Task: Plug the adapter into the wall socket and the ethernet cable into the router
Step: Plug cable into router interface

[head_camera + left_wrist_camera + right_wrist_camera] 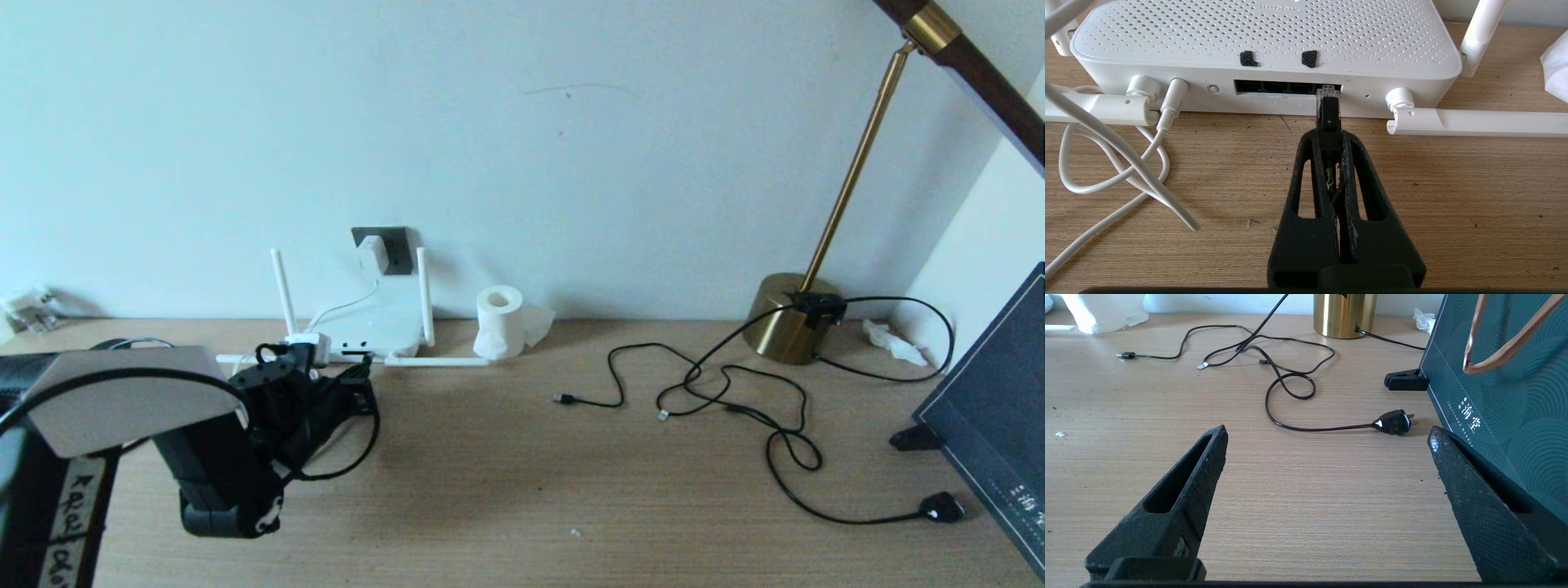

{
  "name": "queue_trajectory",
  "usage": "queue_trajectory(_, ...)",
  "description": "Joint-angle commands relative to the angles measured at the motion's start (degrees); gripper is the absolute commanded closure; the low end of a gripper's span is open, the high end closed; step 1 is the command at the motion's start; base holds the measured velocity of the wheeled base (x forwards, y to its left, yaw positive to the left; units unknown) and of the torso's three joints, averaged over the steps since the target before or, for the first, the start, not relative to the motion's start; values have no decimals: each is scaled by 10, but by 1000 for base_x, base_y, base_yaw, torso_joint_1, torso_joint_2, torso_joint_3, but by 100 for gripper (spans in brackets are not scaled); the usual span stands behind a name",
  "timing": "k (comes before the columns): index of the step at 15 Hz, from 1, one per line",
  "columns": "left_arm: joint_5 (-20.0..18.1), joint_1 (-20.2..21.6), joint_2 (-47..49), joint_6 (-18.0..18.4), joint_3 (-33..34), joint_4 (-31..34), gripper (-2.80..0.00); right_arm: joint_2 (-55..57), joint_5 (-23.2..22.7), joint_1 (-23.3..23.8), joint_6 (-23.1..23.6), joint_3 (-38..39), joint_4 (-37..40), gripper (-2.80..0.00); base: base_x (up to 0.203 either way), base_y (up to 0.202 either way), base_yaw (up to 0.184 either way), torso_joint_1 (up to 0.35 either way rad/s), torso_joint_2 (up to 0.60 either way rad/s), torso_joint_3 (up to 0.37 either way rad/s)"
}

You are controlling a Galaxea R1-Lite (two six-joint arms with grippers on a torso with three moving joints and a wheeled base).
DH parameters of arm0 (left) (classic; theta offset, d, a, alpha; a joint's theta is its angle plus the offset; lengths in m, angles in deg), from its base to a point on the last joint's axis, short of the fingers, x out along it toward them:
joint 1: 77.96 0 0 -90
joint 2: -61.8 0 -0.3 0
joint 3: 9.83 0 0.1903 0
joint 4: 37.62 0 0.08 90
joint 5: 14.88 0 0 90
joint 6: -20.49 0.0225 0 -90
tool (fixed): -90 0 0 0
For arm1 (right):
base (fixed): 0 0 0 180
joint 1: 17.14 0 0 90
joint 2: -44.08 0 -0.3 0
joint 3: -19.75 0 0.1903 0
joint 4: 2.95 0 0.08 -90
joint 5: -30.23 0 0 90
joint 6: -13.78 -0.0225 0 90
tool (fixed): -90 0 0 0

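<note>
The white router (371, 327) lies flat against the wall, its dark ports (1274, 86) facing me. My left gripper (1327, 136) is shut on the black plug of the ethernet cable (1328, 112). The plug's clear tip sits at the mouth of the rightmost port; how deep it goes I cannot tell. The black cable loops back beside the left gripper (359, 382) in the head view. The white adapter (374, 255) sits on the dark grey wall socket (398, 243), and its thin white cord runs down to the router. High over bare desk far to the right, my right gripper (1327, 435) is open and holds nothing.
Two router antennas (1478, 122) lie flat on the desk along its front. White cord loops (1114, 163) lie left of the ports. A toilet-paper roll (499, 321), loose black cords (735, 396), a brass lamp base (785, 320), its plug (940, 508) and a dark bag (996, 416) stand to the right.
</note>
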Motion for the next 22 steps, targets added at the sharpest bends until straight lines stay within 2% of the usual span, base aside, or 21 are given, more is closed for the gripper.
queue_trajectory(1, 0, 0, -1, 0, 0, -5, 0, 1, 0, 0, 0, 0, -1, -280, 0, 0, 0, 0, 0, 0)
queue_trajectory(22, 8, 0, -1, 0, -1, -5, 0, 1, 0, 0, 0, 1, 0, -280, 0, 0, 0, 0, 0, 0)
